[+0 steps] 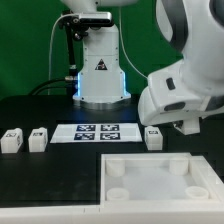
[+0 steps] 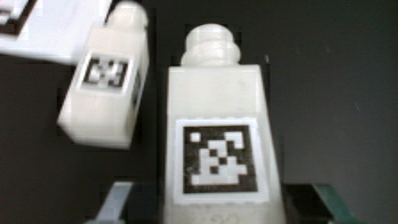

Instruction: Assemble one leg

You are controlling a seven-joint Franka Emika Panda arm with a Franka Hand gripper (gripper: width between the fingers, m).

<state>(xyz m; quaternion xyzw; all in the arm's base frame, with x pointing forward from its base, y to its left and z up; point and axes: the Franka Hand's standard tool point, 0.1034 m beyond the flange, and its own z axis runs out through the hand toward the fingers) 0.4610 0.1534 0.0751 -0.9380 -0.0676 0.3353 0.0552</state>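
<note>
White plastic casing covers the arm [image 1: 185, 85]. It enters from the upper right of the exterior frame and bends down, so the gripper [image 1: 186, 127] hangs low over the black counter [image 1: 40, 110] near the frame's right edge.

In the wrist view the gripper [image 2: 222, 205] straddles the leg [image 2: 222, 120], a white block with a rounded peg at one end and its black-and-white tag facing the camera. The dark fingers [image 2: 134, 203] sit one on each side, close against the block's flanks. They clamp it.

A second leg [image 2: 103, 85] lies just beside it, tilted and apart, with a corner of the marker board [image 2: 18, 25] beyond. In the exterior view this second leg [image 1: 153, 137] sits at middle right, between the gripper and the marker board [image 1: 97, 131]. The leg under the gripper is hidden there.

Two further legs [image 1: 25, 139] stand at the middle left, well apart from the arm. The large white panel [image 1: 160, 185] with round sockets fills the lower right.
</note>
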